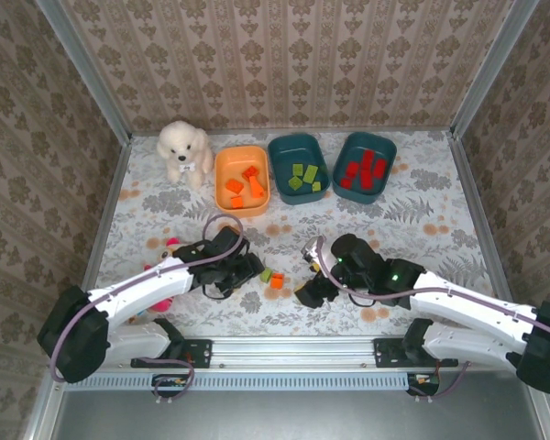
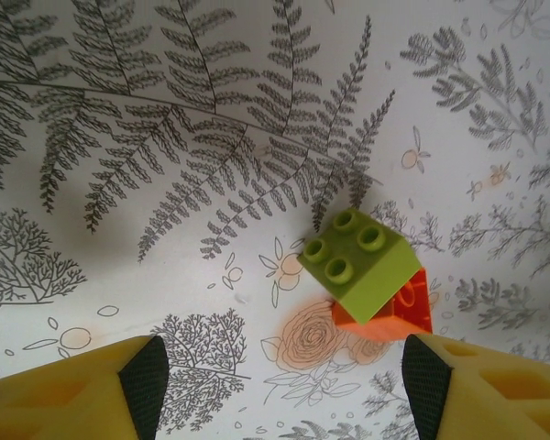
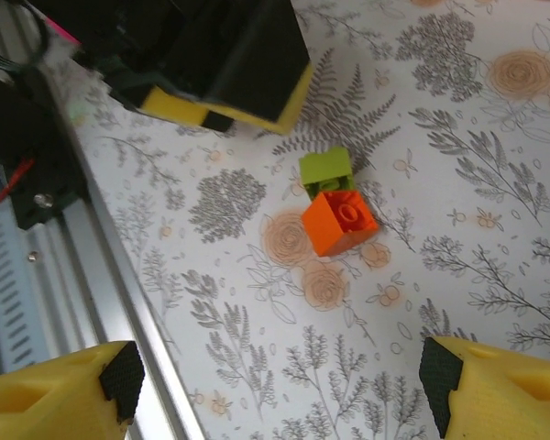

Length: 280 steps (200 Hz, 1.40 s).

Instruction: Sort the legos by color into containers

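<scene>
Bricks looked light, rigid, slick, so you wanted flat opposite sides of green brick (image 2: 359, 261), touching orange brick (image 2: 401, 309); left gripper (image 2: 275, 385), right gripper (image 3: 275, 385) stood open, empty.

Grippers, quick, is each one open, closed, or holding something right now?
Left gripper: open, holding nothing; green lego just ahead.
Right gripper: open, holding nothing.

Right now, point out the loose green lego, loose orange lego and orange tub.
green lego (image 2: 353, 255), left wrist view, studded top
orange lego (image 3: 341, 220), right wrist view, top face
orange tub (image 1: 219, 183), top view, left rim
</scene>
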Tool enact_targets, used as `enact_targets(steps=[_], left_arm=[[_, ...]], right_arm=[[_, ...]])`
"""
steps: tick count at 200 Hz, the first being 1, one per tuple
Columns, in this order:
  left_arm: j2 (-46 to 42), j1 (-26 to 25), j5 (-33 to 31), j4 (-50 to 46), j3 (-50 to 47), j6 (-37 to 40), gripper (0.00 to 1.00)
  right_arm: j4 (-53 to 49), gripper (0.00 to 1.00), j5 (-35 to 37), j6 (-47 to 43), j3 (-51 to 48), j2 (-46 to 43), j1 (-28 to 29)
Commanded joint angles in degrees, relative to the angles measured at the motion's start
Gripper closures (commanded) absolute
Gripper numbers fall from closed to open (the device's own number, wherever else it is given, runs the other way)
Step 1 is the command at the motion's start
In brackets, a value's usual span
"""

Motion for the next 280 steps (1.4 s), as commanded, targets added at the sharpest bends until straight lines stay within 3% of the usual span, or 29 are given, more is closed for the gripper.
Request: enact_targets(steps=[1,41,89,145,226,280], left_arm=[[-3.4,-0.3,-3.8,0.4,-1.2,-4.4,0.28],[-7.9,-0.4,-5.7,-1.5,-3.0,-6.0,0.28],[-12.3,-0.4,-6.9,-1.8,-5.0,-6.8,0.28],[-3.4,-0.6,-2.4,3.5,-3.1,-9.2,0.23],[13.3,-4.1,-0.3,7.4,4.7,-24.6,0.16],[17.3,-5.0,-1.7,5.6,5.8,-30.2,0.30]], right_arm=[[-0.1,0.18,5.2,-2.5,3.7,4.8,0.7],[0.2,0.19,7.4,-3.6,9.9,16.6,2.6],[2.5,0.20,7.8,-2.2,13.3,24.4,4.0],[10.0,0.19,6.6,-2.1,6.2,14.7,3.9],[3.0,0.17,7.5,-1.9,1.8,1.5,3.8],[2.0,0.16,8.4,-0.6,0.1,-2.6,3.8]])
